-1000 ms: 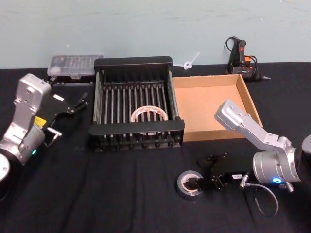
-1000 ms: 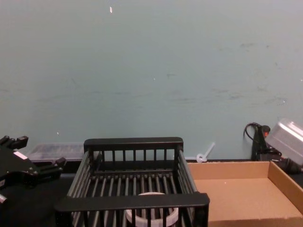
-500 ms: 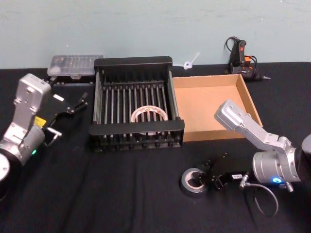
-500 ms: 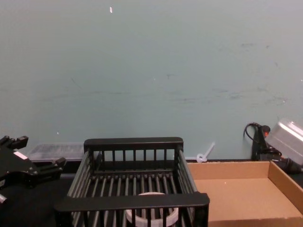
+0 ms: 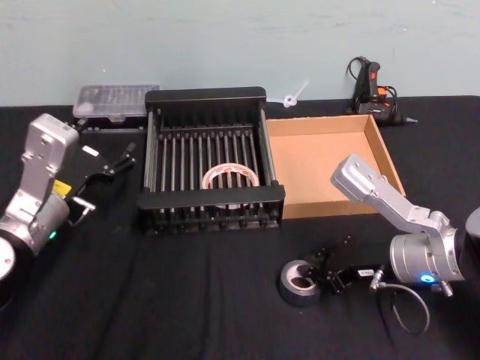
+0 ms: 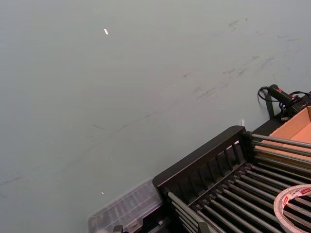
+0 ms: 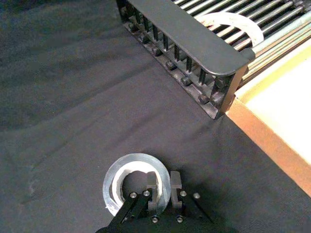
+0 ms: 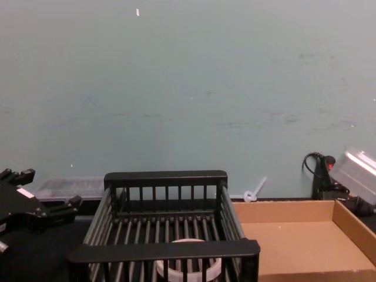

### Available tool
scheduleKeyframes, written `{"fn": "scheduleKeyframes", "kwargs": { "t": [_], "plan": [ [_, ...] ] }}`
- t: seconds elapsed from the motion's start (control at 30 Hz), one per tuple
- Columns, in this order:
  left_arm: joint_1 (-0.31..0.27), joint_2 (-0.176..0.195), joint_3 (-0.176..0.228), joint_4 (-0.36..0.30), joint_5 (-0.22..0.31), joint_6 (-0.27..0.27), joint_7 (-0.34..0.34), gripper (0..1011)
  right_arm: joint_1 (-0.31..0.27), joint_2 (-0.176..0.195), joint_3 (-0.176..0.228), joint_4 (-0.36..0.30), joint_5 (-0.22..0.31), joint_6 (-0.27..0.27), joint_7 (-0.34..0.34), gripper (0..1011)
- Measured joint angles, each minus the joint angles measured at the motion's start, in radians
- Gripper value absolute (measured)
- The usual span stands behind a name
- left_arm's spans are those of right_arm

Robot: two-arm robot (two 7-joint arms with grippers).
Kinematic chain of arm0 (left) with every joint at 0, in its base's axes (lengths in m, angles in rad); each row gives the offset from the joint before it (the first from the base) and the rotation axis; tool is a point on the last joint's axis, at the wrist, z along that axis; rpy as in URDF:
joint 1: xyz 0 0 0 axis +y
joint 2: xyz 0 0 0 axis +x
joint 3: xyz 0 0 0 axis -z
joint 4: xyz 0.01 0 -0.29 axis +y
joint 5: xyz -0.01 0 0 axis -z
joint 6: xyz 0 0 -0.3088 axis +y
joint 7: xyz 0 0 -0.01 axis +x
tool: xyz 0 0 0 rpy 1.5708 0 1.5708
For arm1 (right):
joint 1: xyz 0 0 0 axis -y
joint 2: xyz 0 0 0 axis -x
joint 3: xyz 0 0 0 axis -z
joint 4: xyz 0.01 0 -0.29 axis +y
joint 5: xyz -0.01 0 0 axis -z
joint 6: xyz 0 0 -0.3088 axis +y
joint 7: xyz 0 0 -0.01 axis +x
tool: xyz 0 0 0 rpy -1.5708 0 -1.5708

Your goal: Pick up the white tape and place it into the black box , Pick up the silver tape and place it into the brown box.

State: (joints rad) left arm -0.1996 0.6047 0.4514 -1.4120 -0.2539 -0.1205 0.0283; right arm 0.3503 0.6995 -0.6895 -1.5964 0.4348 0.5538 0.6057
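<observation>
The silver tape (image 5: 293, 289) lies flat on the black cloth in front of the brown box (image 5: 322, 161). My right gripper (image 5: 319, 278) is low at the roll's right side. In the right wrist view one finger (image 7: 151, 183) stands inside the silver tape (image 7: 127, 170) and the other outside, pinching its wall, so the right gripper (image 7: 164, 183) is shut on it. The white tape (image 5: 211, 180) lies on the slatted floor of the black box (image 5: 206, 95), near the front wall. My left gripper (image 5: 118, 159) is parked left of the crate, open and holding nothing.
A clear plastic case (image 5: 118, 101) sits behind the crate's left corner. A glue gun (image 5: 371, 86) and a small white piece (image 5: 292, 96) lie at the back by the wall. The brown box's floor is bare. Black cloth spreads in front of both boxes.
The right gripper's fingers have closed from wide apart onto the silver roll's wall, and the roll slid slightly to the right. The left arm and the white tape have not moved.
</observation>
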Motion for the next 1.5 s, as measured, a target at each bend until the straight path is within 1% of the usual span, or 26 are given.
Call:
{"fn": "scheduleKeyframes", "kwargs": {
  "t": [0.13, 0.23, 0.27, 0.37, 0.4, 0.5, 0.53, 0.57, 0.67, 0.77, 0.8, 0.83, 0.9, 0.93, 1.0, 1.07, 1.17, 1.2, 1.23, 1.3, 1.33, 1.43, 1.47, 1.5],
  "plan": [
    [0.0, 0.0, 0.0, 0.0, 0.0, 0.0, 0.0, 1001, -0.003, 0.0, 0.005, 0.0, 0.003, -0.005, -0.001, 172],
    [0.0, 0.0, 0.0, 0.0, 0.0, 0.0, 0.0, 1001, -0.015, 0.0, 0.025, -0.002, 0.018, -0.023, -0.01, 172],
    [0.0, 0.0, 0.0, 0.0, 0.0, 0.0, 0.0, 1001, -0.021, 0.0, 0.037, -0.004, 0.027, -0.032, -0.016, 172],
    [0.0, 0.0, 0.0, 0.0, 0.0, 0.0, 0.0, 1001, -0.031, 0.0, 0.057, -0.009, 0.041, -0.044, -0.028, 172],
    [0.0, 0.0, 0.0, 0.0, 0.0, 0.0, 0.0, 1001, -0.035, 0.002, 0.072, -0.013, 0.049, -0.051, -0.038, 172],
    [0.0, 0.0, 0.0, 0.0, 0.0, 0.0, 0.0, 1001, -0.04, 0.004, 0.091, -0.019, 0.059, -0.06, -0.054, 172],
    [0.0, 0.0, 0.0, 0.0, 0.0, 0.0, 0.0, 1001, -0.042, 0.005, 0.109, -0.022, 0.064, -0.066, -0.07, 172],
    [0.0, 0.0, 0.0, 0.0, 0.0, 0.0, 0.0, 1001, -0.042, 0.005, 0.115, -0.023, 0.066, -0.068, -0.076, 172],
    [0.0, 0.0, 0.0, 0.0, 0.0, 0.0, 0.0, 1001, -0.035, 0.0, 0.149, -0.019, 0.071, -0.071, -0.114, 172],
    [0.0, 0.0, 0.0, 0.0, 0.0, 0.0, 0.0, 1002, -0.025, -0.008, 0.164, -0.005, 0.072, -0.067, -0.135, 172],
    [0.0, 0.0, 0.0, 0.0, 0.0, 0.0, 0.0, 1001, -0.015, -0.016, 0.174, 0.008, 0.071, -0.063, -0.149, 172],
    [0.0, 0.0, 0.0, 0.0, 0.0, 0.0, 0.0, 1001, -0.015, -0.016, 0.174, 0.008, 0.071, -0.063, -0.149, 172],
    [0.0, 0.0, 0.0, 0.0, 0.0, 0.0, 0.0, 1001, 0.012, -0.036, 0.186, 0.045, 0.061, -0.056, -0.171, 172],
    [0.0, 0.0, 0.0, 0.0, 0.0, 0.0, 0.0, 1001, 0.012, -0.036, 0.186, 0.045, 0.061, -0.056, -0.171, 172],
    [0.0, 0.0, 0.0, 0.0, 0.0, 0.0, 0.0, 1001, 0.042, -0.059, 0.191, 0.088, 0.046, -0.046, -0.186, 172],
    [0.0, 0.0, 0.0, 0.0, 0.0, 0.0, 0.0, 1001, 0.057, -0.072, 0.192, 0.111, 0.039, -0.044, -0.192, 172],
    [0.0, 0.0, 0.0, 0.0, 0.0, 0.0, 0.0, 1002, 0.097, -0.107, 0.193, 0.179, 0.014, -0.043, -0.206, 172],
    [0.0, 0.0, 0.0, 0.0, 0.0, 0.0, 0.0, 1001, 0.097, -0.107, 0.193, 0.179, 0.014, -0.043, -0.206, 172],
    [0.0, 0.0, 0.0, 0.0, 0.0, 0.0, 0.0, 1001, 0.115, -0.123, 0.193, 0.211, 0.005, -0.043, -0.21, 172],
    [0.0, 0.0, 0.0, 0.0, 0.0, 0.0, 0.0, 1001, 0.13, -0.136, 0.193, 0.24, -0.001, -0.043, -0.213, 172],
    [0.0, 0.0, 0.0, 0.0, 0.0, 0.0, 0.0, 1001, 0.145, -0.151, 0.192, 0.27, -0.008, -0.045, -0.214, 172],
    [0.0, 0.0, 0.0, 0.0, 0.0, 0.0, 0.0, 1001, 0.167, -0.173, 0.192, 0.315, -0.017, -0.047, -0.215, 172],
    [0.0, 0.0, 0.0, 0.0, 0.0, 0.0, 0.0, 1001, 0.181, -0.186, 0.191, 0.344, -0.021, -0.049, -0.215, 172],
    [0.0, 0.0, 0.0, 0.0, 0.0, 0.0, 0.0, 1001, 0.188, -0.193, 0.19, 0.358, -0.024, -0.05, -0.214, 172]
  ]
}}
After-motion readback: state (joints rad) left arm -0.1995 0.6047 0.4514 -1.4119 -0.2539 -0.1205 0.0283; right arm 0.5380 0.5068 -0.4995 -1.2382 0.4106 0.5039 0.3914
